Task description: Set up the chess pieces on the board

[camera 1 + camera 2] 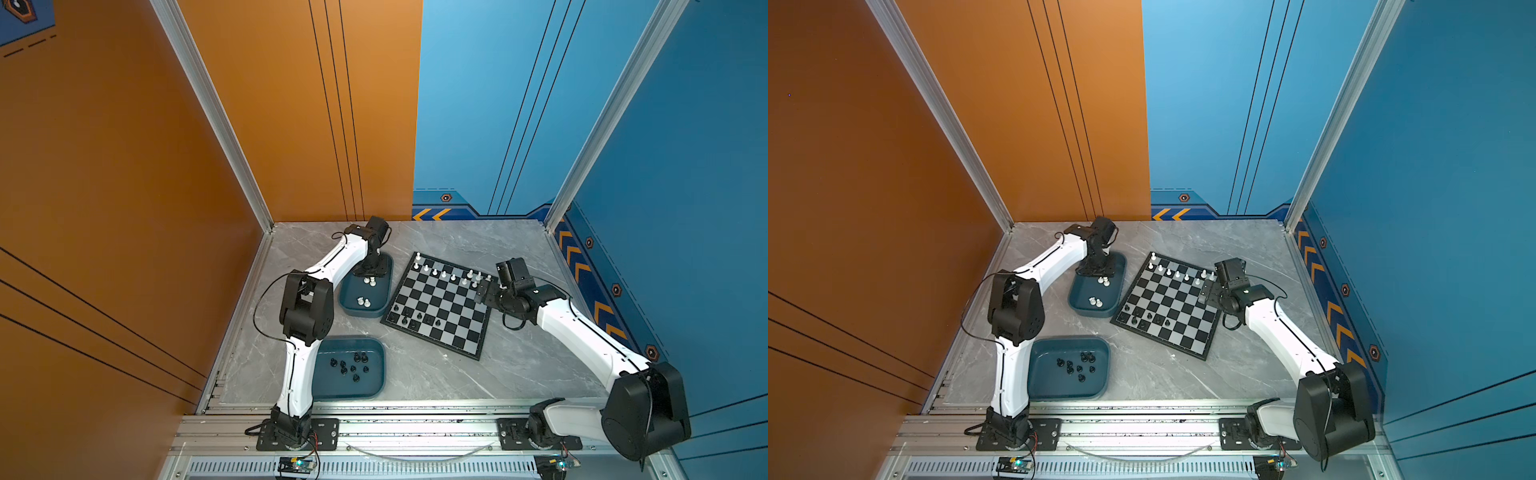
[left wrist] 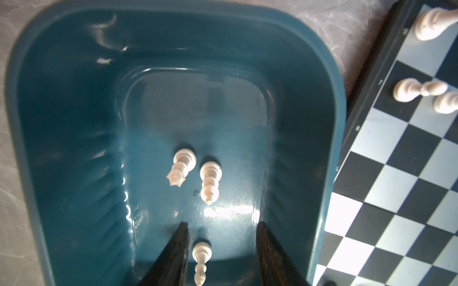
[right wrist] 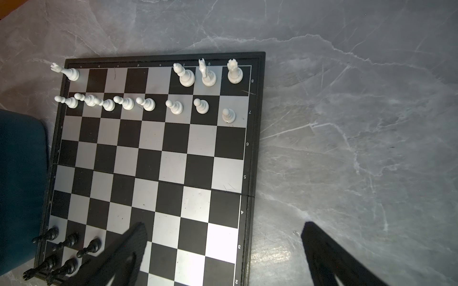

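1. Chess pieces (image 3: 201,106) are my job here, and the one in hand is a white piece (image 2: 202,250). It seems to stand upright in the teal tray (image 2: 62,99) just beside the board (image 3: 148,153). My left jaws stand apart, one on each side of it and not clamped. It sits nearer one jaw than the other.
2. I judge this to be the pick. To do it well I would centre the jaws on the piece first, since a one-sided touch could tip something so light. I would then close gently on the stem just above the base and lift straight up before swinging toward the board.
3. Further into that tray, a crowned piece (image 2: 184,163) and its neighbour (image 2: 210,178) stand close together, clear of the jaws.
4. My right jaws are wide apart and empty. One hangs over the board's squares, and its partner is past the board's border, above the desk (image 1: 436,374).
5. On the board, the white pawn row looks full. The row behind holds both rooks, plus a bishop and knight, with four squares bare. Several black pieces cluster at the opposite side's corner. More black pieces (image 1: 353,368) wait in a second tray (image 1: 370,388) off the board's black end.
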{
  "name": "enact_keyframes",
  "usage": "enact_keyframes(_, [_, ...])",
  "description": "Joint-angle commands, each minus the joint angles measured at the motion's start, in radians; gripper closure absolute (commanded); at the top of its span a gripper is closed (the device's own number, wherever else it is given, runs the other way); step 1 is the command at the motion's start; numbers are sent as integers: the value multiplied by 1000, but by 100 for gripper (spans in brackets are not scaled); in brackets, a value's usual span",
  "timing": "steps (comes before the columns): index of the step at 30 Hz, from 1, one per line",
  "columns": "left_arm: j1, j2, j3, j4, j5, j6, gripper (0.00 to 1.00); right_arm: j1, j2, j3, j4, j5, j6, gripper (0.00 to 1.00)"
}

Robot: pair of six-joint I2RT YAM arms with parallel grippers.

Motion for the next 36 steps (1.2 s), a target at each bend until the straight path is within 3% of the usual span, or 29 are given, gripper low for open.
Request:
enact_keyframes(1, [8, 31, 45, -39, -21, -13, 56, -13, -8, -6, 16, -14, -7, 0])
enact_keyframes(36, [18, 84, 102, -68, -3, -31, 62, -55, 52, 29, 19, -62, -40, 0])
